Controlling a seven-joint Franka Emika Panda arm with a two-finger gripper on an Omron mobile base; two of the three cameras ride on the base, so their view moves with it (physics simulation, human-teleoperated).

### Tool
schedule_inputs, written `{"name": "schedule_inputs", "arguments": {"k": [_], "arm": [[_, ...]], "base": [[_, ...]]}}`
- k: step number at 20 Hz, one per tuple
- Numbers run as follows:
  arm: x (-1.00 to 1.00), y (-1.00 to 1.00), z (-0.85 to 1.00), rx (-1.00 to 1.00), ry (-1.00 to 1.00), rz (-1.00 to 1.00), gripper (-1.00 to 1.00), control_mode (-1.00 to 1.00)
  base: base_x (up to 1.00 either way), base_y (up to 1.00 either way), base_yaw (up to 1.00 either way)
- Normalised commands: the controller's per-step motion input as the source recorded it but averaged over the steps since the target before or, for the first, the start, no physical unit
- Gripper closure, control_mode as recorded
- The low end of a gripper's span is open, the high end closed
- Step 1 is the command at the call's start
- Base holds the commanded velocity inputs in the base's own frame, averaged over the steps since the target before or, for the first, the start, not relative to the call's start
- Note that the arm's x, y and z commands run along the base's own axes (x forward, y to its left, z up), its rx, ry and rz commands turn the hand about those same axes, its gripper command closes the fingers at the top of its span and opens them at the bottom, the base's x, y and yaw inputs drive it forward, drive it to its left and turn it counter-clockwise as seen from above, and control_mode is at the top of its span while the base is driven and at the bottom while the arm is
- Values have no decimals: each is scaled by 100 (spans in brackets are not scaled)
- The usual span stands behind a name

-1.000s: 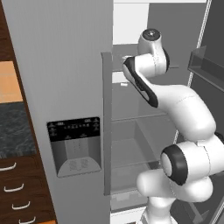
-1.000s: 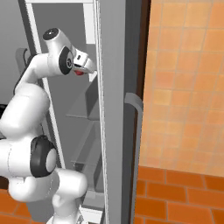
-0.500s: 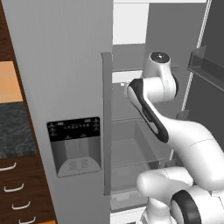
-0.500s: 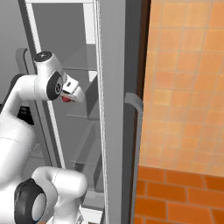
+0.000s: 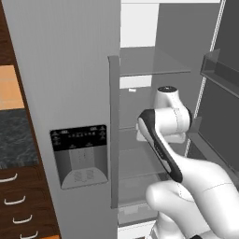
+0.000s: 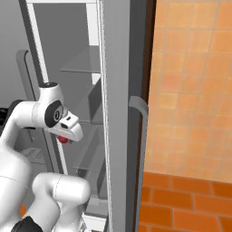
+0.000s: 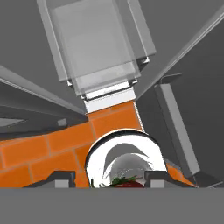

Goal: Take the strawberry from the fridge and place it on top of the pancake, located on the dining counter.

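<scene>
Pincer [image 6: 65, 137] clamped on the strawberry [image 6: 64, 139]: red fruit sits under the hand in the right base view, and the hand view shows it with its green cap between the fingertips [image 7: 155, 178]. Hand is just in front of the open fridge [image 5: 70, 93], level with its middle glass shelves [image 5: 154, 63], between the open door [image 6: 120, 113] and the closed dispenser door. Pointing mostly down at the orange brick floor [image 7: 48, 144].

Step in hand, as I read it: retract clear of the fridge, then carry to the pancake on the dining worktop.

To do it well:
- Hold the grip constant; the fruit is tiny and round, likely to squirt out if squeezed harder or relaxed.
- Pull straight out from the fridge, away from the shelf edges and the door handle [image 6: 140, 136].
- Keep the wrist orientation steady, no fast swings.
- Elbow sits well back from the fridge's dispenser door, but watch clearance before the base turns.
</scene>
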Motion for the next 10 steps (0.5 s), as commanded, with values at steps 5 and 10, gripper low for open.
{"name": "schedule_inputs", "arguments": {"k": [5,10], "arm": [[-20,-24,-79,-5,27,9,100,-100],[-1,-3,-48,-7,15,1,100,-100]], "base": [[0,0,0],[0,0,0]]}}
